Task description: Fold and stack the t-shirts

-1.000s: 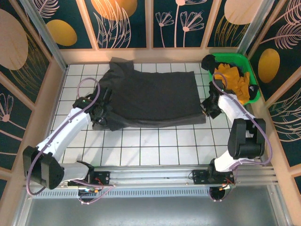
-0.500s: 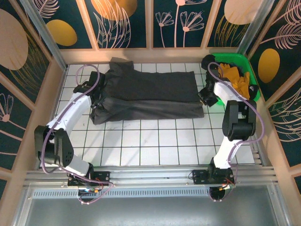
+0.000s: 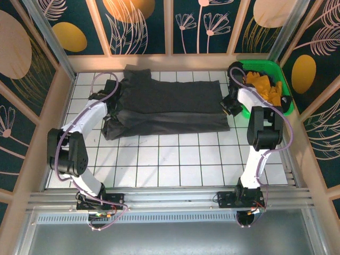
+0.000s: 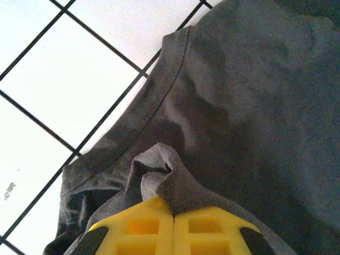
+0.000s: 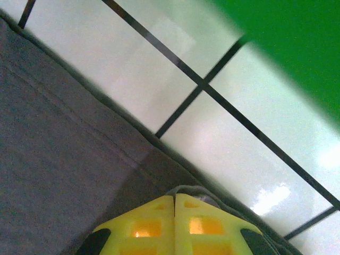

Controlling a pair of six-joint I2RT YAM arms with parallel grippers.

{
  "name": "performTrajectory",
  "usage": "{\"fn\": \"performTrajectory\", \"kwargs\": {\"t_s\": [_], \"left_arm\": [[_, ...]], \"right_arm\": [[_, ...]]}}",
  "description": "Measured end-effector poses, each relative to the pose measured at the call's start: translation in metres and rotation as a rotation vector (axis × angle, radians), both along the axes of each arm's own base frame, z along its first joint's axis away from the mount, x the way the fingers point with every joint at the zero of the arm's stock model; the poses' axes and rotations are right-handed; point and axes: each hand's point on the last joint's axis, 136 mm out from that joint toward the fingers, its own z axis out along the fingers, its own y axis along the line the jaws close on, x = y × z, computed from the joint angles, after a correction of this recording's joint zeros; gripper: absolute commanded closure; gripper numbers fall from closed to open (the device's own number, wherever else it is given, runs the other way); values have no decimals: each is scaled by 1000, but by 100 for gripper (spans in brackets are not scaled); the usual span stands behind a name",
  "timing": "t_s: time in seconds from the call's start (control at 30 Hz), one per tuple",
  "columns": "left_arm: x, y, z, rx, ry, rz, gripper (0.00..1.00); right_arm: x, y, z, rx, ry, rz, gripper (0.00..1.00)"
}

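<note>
A plain dark charcoal-grey cloth t-shirt [image 3: 170, 109] lies on a white tiled tabletop [image 3: 175, 159] gridded with black lines. At two o'clock, a bright green plastic bin [image 3: 264, 64] holds mustard-yellow cloth [image 3: 264, 87]. Dark teal wall panels [image 3: 186, 32] carry orange discs and pale leaf outlines.

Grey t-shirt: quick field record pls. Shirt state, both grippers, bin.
shirt: dark grey t-shirt, spread across the far tiles of the table, looks doubled lengthwise
left gripper: shut, pinching a tuft of cloth at the shirt's left end
right gripper: shut on the shirt's right edge, beside the bin
bin: green bin, far right corner, yellow cloth inside
</note>
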Motion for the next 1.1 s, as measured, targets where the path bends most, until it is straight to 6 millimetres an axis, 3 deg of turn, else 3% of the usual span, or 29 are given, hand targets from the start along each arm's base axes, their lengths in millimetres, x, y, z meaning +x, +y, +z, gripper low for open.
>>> {"fn": "performTrajectory", "kwargs": {"t_s": [0.13, 0.2, 0.27, 0.37, 0.47, 0.53, 0.6, 0.77, 0.9, 0.97, 1.1], "left_arm": [[12, 2, -6, 35, 10, -15, 70], [17, 5, -9, 48, 16, -16, 45], [20, 10, -9, 58, 16, -10, 33], [21, 17, -4, 68, 6, 0, 31], [16, 20, 5, 62, -14, 9, 32], [4, 22, 10, 52, -25, 16, 34], [-18, 24, 8, 32, -18, 27, 36], [-68, 36, -25, -24, 66, 67, 36], [-95, 45, -60, -93, 145, 114, 38], [-103, 45, -70, -122, 166, 129, 39], [-99, 40, -74, -156, 156, 118, 44]], "right_arm": [[11, 1, -2, -5, -8, 10, 100], [16, 1, -2, -9, -13, 17, 81], [19, 2, -1, -11, -19, 26, 64], [20, 1, 2, -20, -23, 54, 54], [16, 0, 8, -30, -32, 70, 53], [4, 0, 14, -33, -42, 78, 54], [-21, -1, 21, -33, -50, 85, 53], [-75, 5, 23, 11, -82, 111, 50], [-96, 9, 4, 56, -71, 116, 49], [-102, 6, -6, 69, -58, 107, 49], [-104, -1, -12, 71, -59, 82, 49]]}}
